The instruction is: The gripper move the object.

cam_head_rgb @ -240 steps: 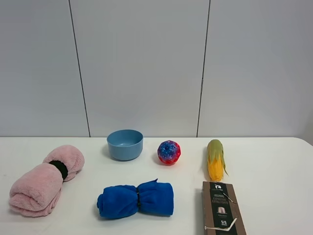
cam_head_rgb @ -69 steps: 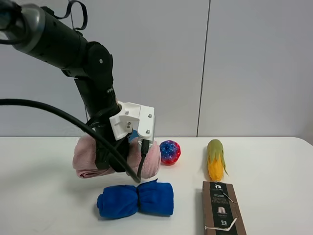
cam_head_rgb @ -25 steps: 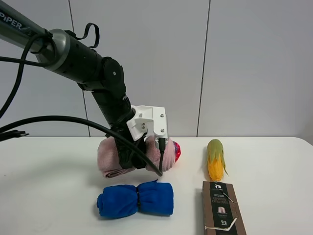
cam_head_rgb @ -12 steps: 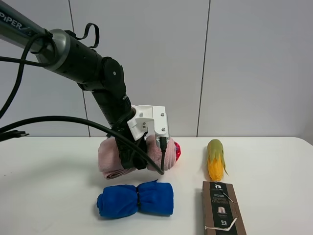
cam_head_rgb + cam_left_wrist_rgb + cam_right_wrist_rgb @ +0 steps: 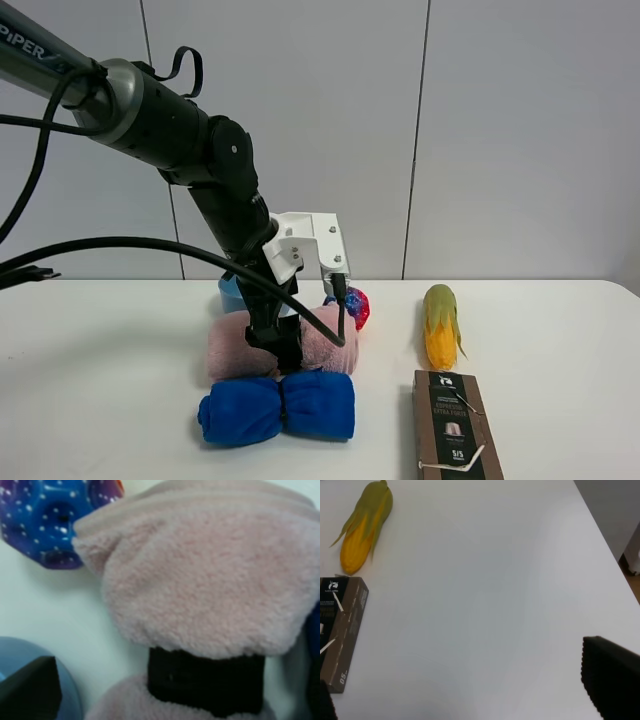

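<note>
Left gripper [image 5: 288, 352] straddles the black band [image 5: 205, 682] of the pink rolled towel [image 5: 232, 350], jaws spread, apparently not pinching. The towel lies on the table [image 5: 560, 340], just behind the blue towel [image 5: 278, 407] and nearer than the blue bowl [image 5: 228, 294], which I judge a set-down. Right gripper [image 5: 470, 690] is empty, jaws apart.

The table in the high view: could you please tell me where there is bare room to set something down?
Bare table lies left of the pink towel and blue towel, and right of the corn and box. Crowded: the middle, around the towels, bowl and ball.
</note>
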